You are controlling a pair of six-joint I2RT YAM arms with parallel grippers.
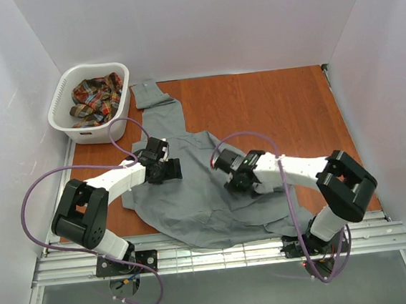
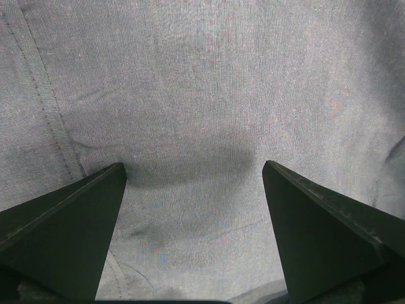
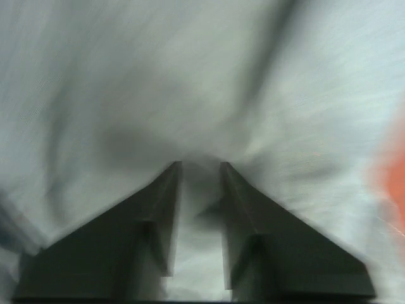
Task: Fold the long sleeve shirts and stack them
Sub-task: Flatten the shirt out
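Grey shirt (image 1: pixel 194 214) lies unfolded, plaid shirt (image 1: pixel 97 97) sits in basket (image 1: pixel 86 131); left gripper (image 2: pixel 194 166) open, right gripper (image 3: pixel 200 164) nearly closed, grip unclear.

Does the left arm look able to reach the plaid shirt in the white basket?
Probably yes. The plaid shirt lies in the open-topped basket at the far left, on that arm's side, with nothing standing between. The left claw is open, holding nothing, over the grey shirt.
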